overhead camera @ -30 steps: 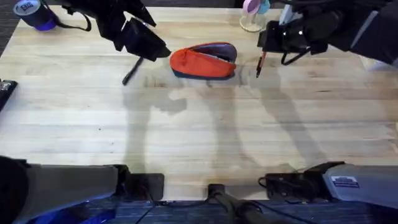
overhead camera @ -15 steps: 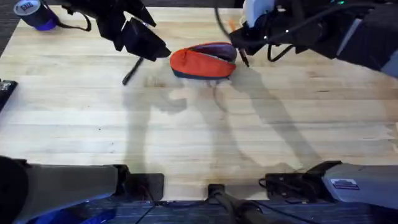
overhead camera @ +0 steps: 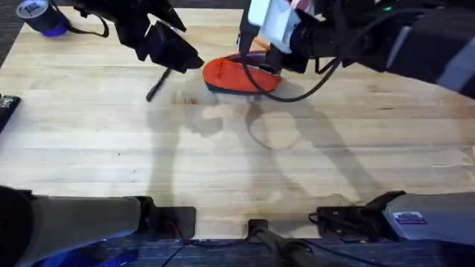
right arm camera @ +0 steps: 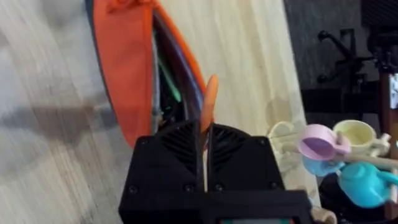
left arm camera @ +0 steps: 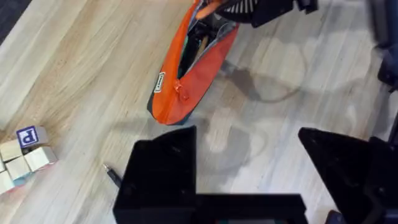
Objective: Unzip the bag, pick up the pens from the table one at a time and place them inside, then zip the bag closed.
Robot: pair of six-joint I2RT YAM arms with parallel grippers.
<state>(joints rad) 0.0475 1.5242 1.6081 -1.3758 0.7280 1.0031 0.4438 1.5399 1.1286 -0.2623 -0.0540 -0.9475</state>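
The orange bag (overhead camera: 231,75) lies at the far middle of the table (overhead camera: 237,163), and its zipper is open in the left wrist view (left arm camera: 186,74). My right gripper (overhead camera: 261,58) hovers over the bag's right end, shut on the orange pen (right arm camera: 210,106), which points toward the open mouth of the bag (right arm camera: 127,68). The left wrist view shows the same pen (left arm camera: 208,7) just over the opening. The black pen (overhead camera: 157,85) lies on the table left of the bag. Just above and beside it my left gripper (left arm camera: 249,155) stands open and holds nothing.
A blue tape roll (overhead camera: 41,15) sits at the far left corner. Pastel toy cups (right arm camera: 336,143) stand behind the bag at the far edge. Small letter blocks (left arm camera: 22,155) lie near the left arm. A dark object (overhead camera: 6,107) is at the left edge.
My right gripper has carried the orange pen leftward, from beside the bag's right end to over its open mouth. The left arm and the black pen have not moved.
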